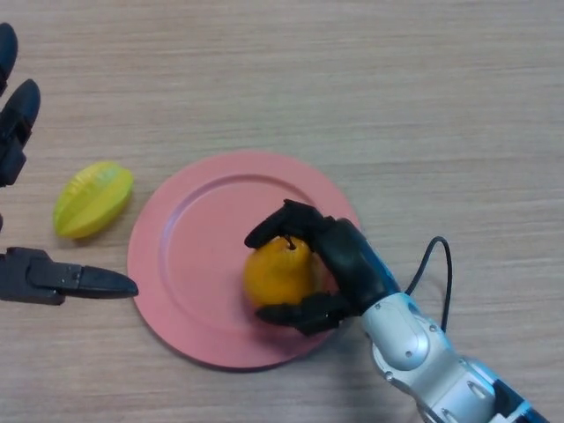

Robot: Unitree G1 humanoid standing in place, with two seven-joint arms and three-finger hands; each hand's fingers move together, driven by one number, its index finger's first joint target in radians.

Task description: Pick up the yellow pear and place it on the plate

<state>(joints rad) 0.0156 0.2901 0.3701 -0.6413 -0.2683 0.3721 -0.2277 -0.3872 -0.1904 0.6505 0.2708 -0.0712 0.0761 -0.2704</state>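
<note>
The yellow-orange pear rests on the pink plate, right of the plate's centre. My right hand comes in from the lower right, with its fingers and thumb curled round the pear. My left hand is at the left edge with straight fingers, holding nothing; its thumb points toward the plate's left rim.
A yellow-green star fruit lies on the wooden table left of the plate, between the fingers and thumb of my left hand.
</note>
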